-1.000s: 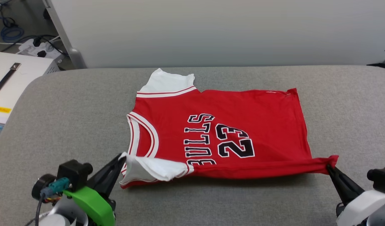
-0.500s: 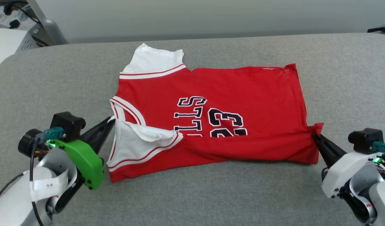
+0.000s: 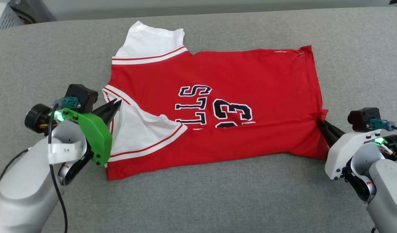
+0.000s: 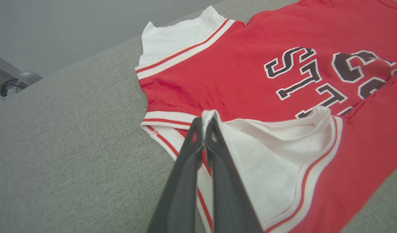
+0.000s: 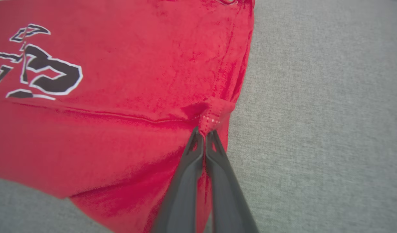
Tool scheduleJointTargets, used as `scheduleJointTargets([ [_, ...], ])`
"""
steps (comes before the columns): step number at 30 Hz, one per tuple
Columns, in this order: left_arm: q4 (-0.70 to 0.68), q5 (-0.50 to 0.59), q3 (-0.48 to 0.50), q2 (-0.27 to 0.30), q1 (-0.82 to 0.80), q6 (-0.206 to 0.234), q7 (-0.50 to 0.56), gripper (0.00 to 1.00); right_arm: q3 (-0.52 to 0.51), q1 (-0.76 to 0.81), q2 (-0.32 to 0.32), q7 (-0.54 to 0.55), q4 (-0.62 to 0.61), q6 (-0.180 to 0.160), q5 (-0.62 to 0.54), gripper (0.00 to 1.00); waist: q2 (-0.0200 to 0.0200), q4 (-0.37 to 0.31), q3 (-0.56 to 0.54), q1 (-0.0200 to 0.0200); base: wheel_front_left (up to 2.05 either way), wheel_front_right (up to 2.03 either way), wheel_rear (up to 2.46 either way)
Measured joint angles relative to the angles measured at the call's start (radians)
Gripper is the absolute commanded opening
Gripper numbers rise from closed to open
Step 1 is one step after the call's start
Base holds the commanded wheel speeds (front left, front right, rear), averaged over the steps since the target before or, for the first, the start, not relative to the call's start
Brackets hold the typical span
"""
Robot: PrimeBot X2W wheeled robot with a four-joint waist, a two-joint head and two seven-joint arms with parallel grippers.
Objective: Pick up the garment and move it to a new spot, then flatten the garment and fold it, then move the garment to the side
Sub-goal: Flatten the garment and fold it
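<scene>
head view: garment (image 3: 250, 74) is laid chest up on grey surface (image 3: 218, 200), collar to the left, hem to the right. its near edge is folded up over the chest, so the lower part of the black lettering (image 3: 193, 100) is covered. left gripper (image 3: 117, 104) is seen pinched closed on the edge of the white sleeve (image 3: 140, 132) of the folded part. right gripper (image 3: 319, 123) is seen closed on the hem corner (image 3: 323, 113). left wrist view: fingers are pressed together with white sleeve edge caught at the tips, just beside the striped collar. right wrist view: fingers are clamped tight on the bunched red hem corner, with fabric lifted slightly there and grey surface seen to the right.
</scene>
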Motion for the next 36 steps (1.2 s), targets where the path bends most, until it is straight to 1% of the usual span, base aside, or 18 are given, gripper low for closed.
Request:
scheduleJointTargets([
  [1, 0.021, -0.003, -0.002, -0.009, -0.007, -0.001, 0.005, 0.38, -0.001, -0.005, 0.002, 0.001, 0.015, 0.0, 0.0, 0.0, 0.0, 0.002, 0.001, 0.0, 0.0, 0.0, 0.0],
  [2, 0.053, -0.008, -0.005, -0.022, -0.011, -0.001, 0.017, 1.0, -0.001, -0.012, 0.004, 0.011, 0.037, 0.0, 0.001, 0.38, 0.0, 0.005, 0.001, 0.0, 0.0, 0.0, 0.0],
  [3, 0.08, -0.011, -0.012, -0.03, -0.012, -0.001, 0.02, 1.0, 0.002, -0.016, 0.006, 0.017, 0.053, 0.0, 0.0, 1.0, 0.0, 0.007, -0.002, 0.0, 0.0, 0.0, 0.0],
  [9, 0.182, -0.013, -0.023, -0.091, -0.014, 0.005, -0.03, 1.0, 0.013, -0.019, 0.016, -0.001, 0.092, 0.0, 0.0, 1.0, 0.0, 0.012, -0.035, 0.0, 0.0, 0.0, 0.0],
  [12, 0.218, -0.032, -0.003, -0.116, -0.01, 0.025, -0.07, 1.0, 0.013, -0.018, 0.015, -0.008, 0.09, 0.0, 0.0, 1.0, 0.0, 0.014, -0.06, 0.0, 0.0, 0.0, 0.0],
  [14, 0.229, -0.043, 0.012, -0.124, 0.001, 0.043, -0.093, 1.0, 0.011, -0.014, 0.011, -0.009, 0.079, 0.0, 0.0, 1.0, 0.0, 0.015, -0.079, 0.0, 0.0, 0.0, 0.0],
  [18, 0.218, -0.091, 0.068, -0.135, 0.051, 0.102, -0.143, 1.0, -0.015, 0.02, -0.005, 0.024, 0.025, 0.0, -0.002, 1.0, 0.0, 0.017, -0.119, 0.0, 0.0, 0.0, 0.0],
  [20, 0.183, -0.131, 0.105, -0.142, 0.09, 0.132, -0.161, 1.0, -0.043, 0.052, -0.011, 0.048, -0.018, 0.0, -0.015, 1.0, 0.0, 0.018, -0.139, -0.0001, 0.0, 0.0, 0.0],
  [22, 0.139, -0.162, 0.126, -0.144, 0.13, 0.147, -0.178, 1.0, -0.058, 0.085, -0.02, 0.077, -0.067, 0.0, -0.031, 1.0, 0.0, 0.019, -0.154, -0.0001, 0.0, 0.0, 0.0],
  [24, 0.089, -0.174, 0.136, -0.142, 0.168, 0.17, -0.184, 1.0, -0.094, 0.125, -0.025, 0.115, -0.123, 0.0, -0.055, 1.0, 0.0, 0.022, -0.165, -0.0002, 0.0, 0.0, 0.0],
  [26, 0.047, -0.182, 0.141, -0.136, 0.204, 0.196, -0.174, 1.0, -0.134, 0.164, -0.025, 0.157, -0.177, 0.0, -0.085, 1.0, 0.0, 0.026, -0.171, -0.0001, 0.0, 0.0, 0.0],
  [29, -0.02, -0.199, 0.154, -0.117, 0.255, 0.243, -0.148, 1.0, -0.196, 0.223, 0.007, 0.237, -0.264, 0.0, -0.111, 1.0, 0.0, 0.028, -0.172, -0.0001, 0.0, 0.0, 0.0],
  [32, -0.091, -0.22, 0.14, -0.09, 0.304, 0.288, -0.063, 1.0, -0.25, 0.287, 0.051, 0.335, -0.342, 0.0, -0.141, 1.0, 0.0, 0.028, -0.164, -0.0002, 0.0, 0.0, 0.0],
  [34, -0.153, -0.226, 0.117, -0.076, 0.342, 0.33, 0.007, 1.0, -0.285, 0.326, 0.086, 0.399, -0.394, 0.0, -0.16, 1.0, 0.0, 0.027, -0.156, -0.0002, 0.0, 0.0, 0.0],
  [36, -0.204, -0.229, 0.098, -0.065, 0.369, 0.361, 0.064, 1.0, -0.31, 0.353, 0.118, 0.453, -0.442, 0.0, -0.175, 1.0, 0.0, 0.025, -0.148, -0.0002, 0.0, 0.0, 0.0],
])
